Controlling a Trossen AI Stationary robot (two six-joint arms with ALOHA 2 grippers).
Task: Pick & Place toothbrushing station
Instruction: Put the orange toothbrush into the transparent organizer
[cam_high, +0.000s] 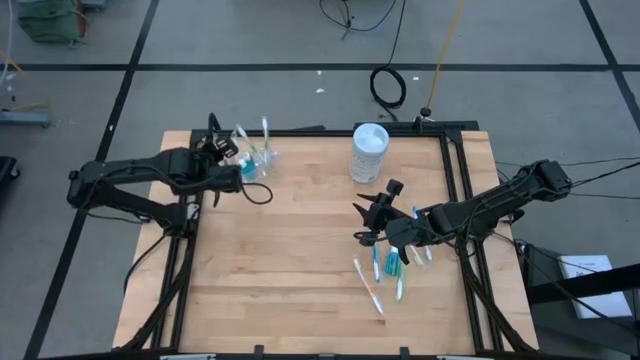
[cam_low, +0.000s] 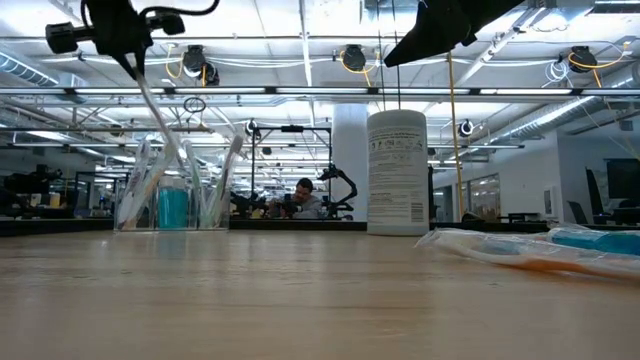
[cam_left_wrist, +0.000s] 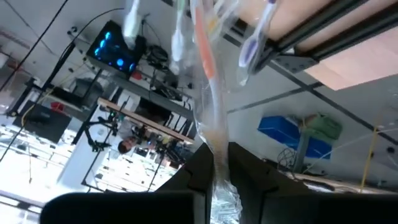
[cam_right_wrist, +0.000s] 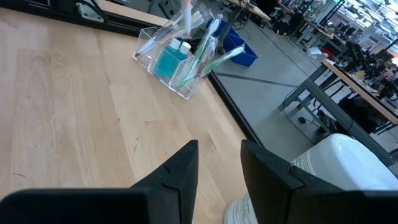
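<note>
A clear plastic cup (cam_high: 256, 160) stands near the table's far left corner. It holds several toothbrushes and a teal tube (cam_right_wrist: 168, 62), and shows in the low view (cam_low: 172, 205). My left gripper (cam_high: 222, 150) is just left of and above the cup, shut on a wrapped toothbrush (cam_low: 160, 110) that slants down into it. More toothbrushes and teal tubes (cam_high: 385, 268) lie on the table at the near right and show in the low view (cam_low: 530, 250). My right gripper (cam_high: 362, 222) hangs open and empty just beyond them. My left gripper pinches one end of the wrapped toothbrush (cam_left_wrist: 214, 163) between its two fingers. The brush runs on out past the fingertips, along the fingers. In the low view it slants down from the gripper, and its lower end reaches in among the brushes in the cup.
A white cylindrical container (cam_high: 369, 150) stands upright at the far middle of the table, beyond my right gripper; it also shows in the right wrist view (cam_right_wrist: 336, 162). Black frame rails (cam_high: 455, 190) run along the table's edges. Bare wood (cam_high: 290, 260) lies between the two arms.
</note>
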